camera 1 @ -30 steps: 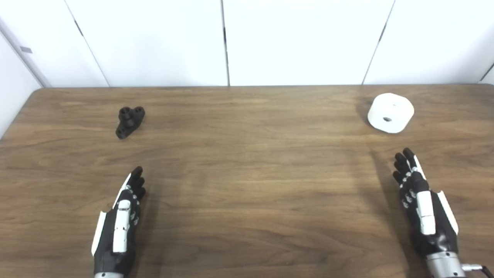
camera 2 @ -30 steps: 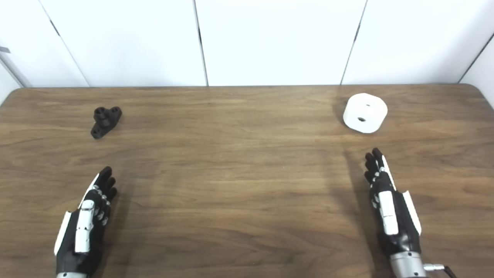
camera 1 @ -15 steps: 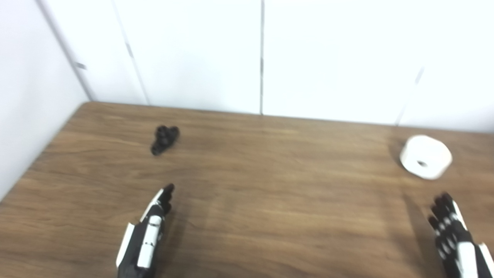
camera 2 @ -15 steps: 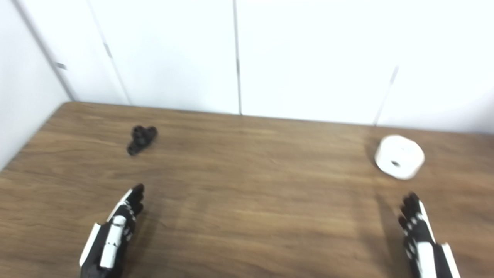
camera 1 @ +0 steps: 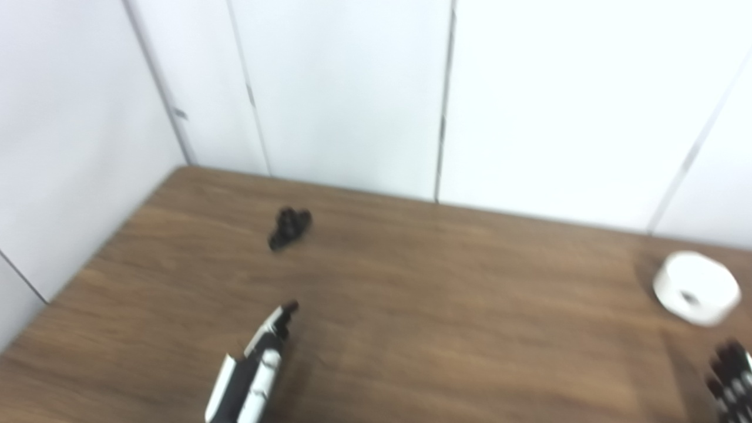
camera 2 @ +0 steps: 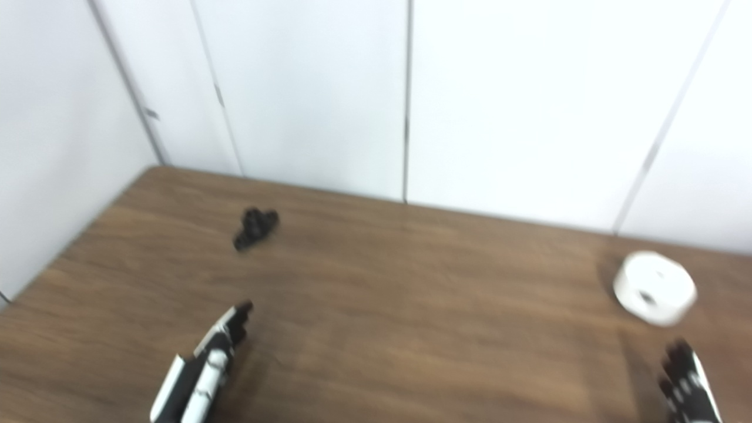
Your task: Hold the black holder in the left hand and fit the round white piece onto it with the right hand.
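Observation:
The small black holder (camera 1: 289, 227) lies on the wooden table (camera 1: 446, 294) toward the far left, blurred. The round white piece (camera 1: 696, 287) with a hole in its top rests near the right edge of the picture. My left hand (camera 1: 254, 376) lies flat and open at the bottom, well short of the holder, holding nothing. Only the fingertips of my right hand (camera 2: 684, 385) show at the bottom right corner, below the white piece, straight and apart from it.
White wall panels (camera 1: 352, 94) stand behind the table's far edge and along its left side. The table's left edge (camera 1: 88, 264) runs diagonally near the holder.
The whole picture has shifted: the camera has tilted up and turned left, so things sit lower and further right. Both hands seem to keep their places on the table.

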Robot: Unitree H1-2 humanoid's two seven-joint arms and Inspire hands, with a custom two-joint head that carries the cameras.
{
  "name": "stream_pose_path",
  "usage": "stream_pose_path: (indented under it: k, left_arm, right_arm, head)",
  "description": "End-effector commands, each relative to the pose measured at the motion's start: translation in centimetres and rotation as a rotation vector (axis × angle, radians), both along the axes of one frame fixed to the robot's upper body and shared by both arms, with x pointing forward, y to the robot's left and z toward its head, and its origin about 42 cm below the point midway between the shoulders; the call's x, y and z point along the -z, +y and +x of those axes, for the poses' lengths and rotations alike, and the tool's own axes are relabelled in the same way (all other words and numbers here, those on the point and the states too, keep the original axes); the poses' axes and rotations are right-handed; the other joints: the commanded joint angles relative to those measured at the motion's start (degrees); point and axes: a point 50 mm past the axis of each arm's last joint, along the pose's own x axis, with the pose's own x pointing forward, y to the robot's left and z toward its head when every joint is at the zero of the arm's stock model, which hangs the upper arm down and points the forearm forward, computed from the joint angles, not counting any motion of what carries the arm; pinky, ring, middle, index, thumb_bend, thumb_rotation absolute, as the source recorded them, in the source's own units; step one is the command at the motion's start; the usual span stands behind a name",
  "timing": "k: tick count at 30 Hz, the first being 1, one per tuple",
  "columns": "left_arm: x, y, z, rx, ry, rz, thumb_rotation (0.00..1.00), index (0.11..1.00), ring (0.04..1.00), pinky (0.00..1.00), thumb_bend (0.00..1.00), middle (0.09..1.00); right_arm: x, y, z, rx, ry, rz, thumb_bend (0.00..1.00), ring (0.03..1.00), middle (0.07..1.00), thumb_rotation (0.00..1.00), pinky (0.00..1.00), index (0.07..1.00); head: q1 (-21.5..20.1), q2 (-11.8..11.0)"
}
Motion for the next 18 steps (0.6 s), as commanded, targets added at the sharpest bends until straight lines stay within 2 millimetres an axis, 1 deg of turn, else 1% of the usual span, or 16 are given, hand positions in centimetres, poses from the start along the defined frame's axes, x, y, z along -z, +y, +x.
stream_pose_path:
  k: [1,4,7,10,13,16,17,18]
  left_arm:
    - [1.37,-2.17,0.69,-0.004,0.028,-0.051,0.87,0.91,0.997,1.0,0.33,0.971]
    - [1.45,-2.31,0.7,-0.005,0.028,-0.042,0.87,0.914,0.998,1.0,0.34,0.972]
    - [1.45,-2.42,0.66,-0.004,0.024,-0.036,0.89,0.928,1.0,1.0,0.32,0.979]
    - [1.5,-2.46,0.6,-0.01,0.023,-0.031,0.88,0.931,1.0,1.0,0.33,0.98]
    - [1.55,-2.38,0.62,-0.014,0.025,-0.013,0.82,0.926,0.999,1.0,0.32,0.973]
    - [1.43,-2.22,0.54,-0.024,0.033,0.003,0.8,0.929,1.0,1.0,0.33,0.973]
    - [1.32,-2.13,0.47,-0.043,0.044,0.021,0.77,0.925,1.0,1.0,0.32,0.97]
    - [1.13,-2.01,0.4,-0.065,0.056,0.057,0.73,0.913,0.983,0.97,0.34,0.961]
  right_arm:
    - [3.13,-0.23,-1.46,0.018,0.086,0.031,0.64,1.0,1.0,1.0,1.0,1.0]
    - [3.27,-0.45,-1.36,0.012,0.078,0.026,0.64,1.0,1.0,1.0,1.0,1.0]
    - [3.33,-0.49,-1.32,0.013,0.077,0.03,0.63,1.0,1.0,1.0,1.0,1.0]
    - [3.3,-0.41,-1.35,0.016,0.078,0.028,0.62,1.0,1.0,1.0,1.0,1.0]
    - [3.25,-0.34,-1.42,0.022,0.081,0.03,0.61,1.0,0.999,1.0,1.0,1.0]
    - [3.13,-0.23,-1.51,0.024,0.084,0.032,0.62,1.0,0.997,1.0,1.0,1.0]
    - [3.1,-0.16,-1.54,0.024,0.085,0.03,0.63,1.0,0.992,1.0,1.0,1.0]
    - [3.07,-0.07,-1.6,0.024,0.086,0.025,0.64,1.0,0.985,1.0,1.0,1.0]
  head:
    - [0.02,0.07]
    - [-0.05,-0.01]
    - [-0.44,0.05]
    - [-0.77,0.05]
    - [-1.08,0.33]
    - [-1.43,0.86]
    - [-1.66,0.86]
    - [-1.98,1.02]
